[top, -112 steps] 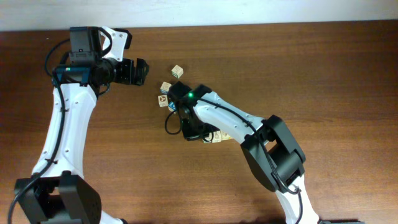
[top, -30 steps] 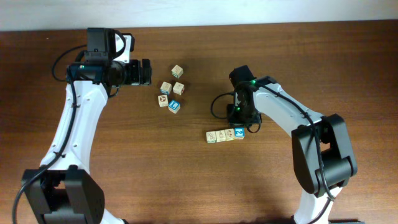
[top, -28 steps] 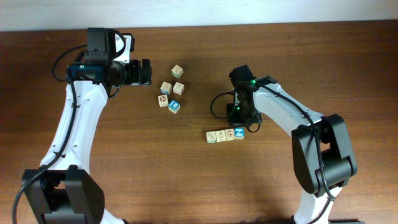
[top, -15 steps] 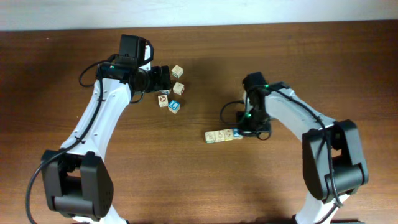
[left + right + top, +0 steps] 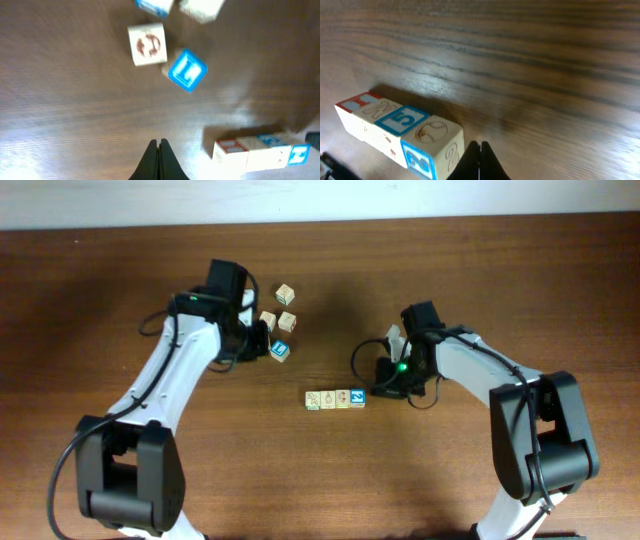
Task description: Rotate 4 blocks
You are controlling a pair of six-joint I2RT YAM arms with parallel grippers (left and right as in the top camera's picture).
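Left gripper (image 5: pixel 160 142) clenched, empty; blue cube (image 5: pixel 187 70) ahead of it. Right gripper (image 5: pixel 480 145) clenched, empty; row of blocks (image 5: pixel 335 398) just beside it.

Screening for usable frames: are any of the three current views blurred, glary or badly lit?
Overhead: evenly lit and sharp, the row of blocks readable. Left wrist: blurred throughout, the loose blue-topped cube and its neighbours smeared. Right wrist: the row sharp up close, a pale sheen on the table farther off.
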